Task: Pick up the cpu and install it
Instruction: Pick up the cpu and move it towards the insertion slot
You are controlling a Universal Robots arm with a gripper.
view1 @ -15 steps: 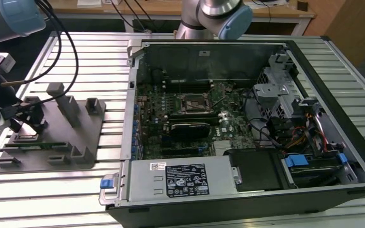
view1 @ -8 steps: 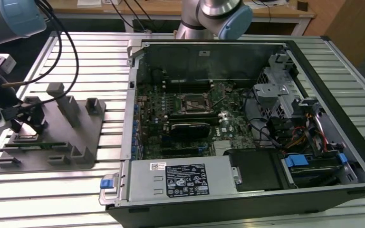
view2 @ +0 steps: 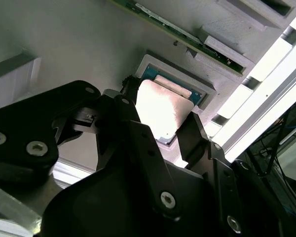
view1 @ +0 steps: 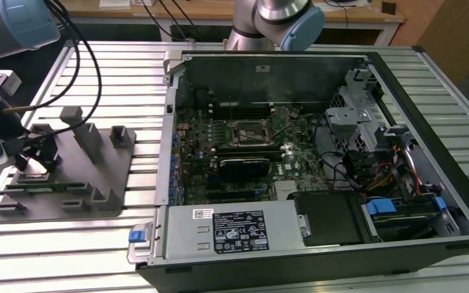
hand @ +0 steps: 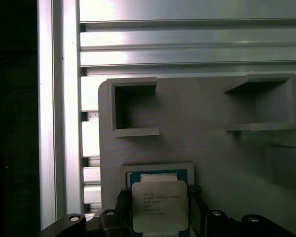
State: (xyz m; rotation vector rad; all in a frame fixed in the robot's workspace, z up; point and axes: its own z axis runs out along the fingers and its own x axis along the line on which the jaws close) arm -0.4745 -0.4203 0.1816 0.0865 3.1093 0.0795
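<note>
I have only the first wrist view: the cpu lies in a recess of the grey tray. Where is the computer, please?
Observer: In the exterior view, the open computer case lies at the exterior view's right of the grey tray.
Operator: Is the motherboard exposed?
Observer: Yes. The black socket frame sits near its middle.
Operator: Is anything else near the cpu?
Observer: In the second wrist view, a narrow green board lies on the tray close beside the cpu's recess.
</note>
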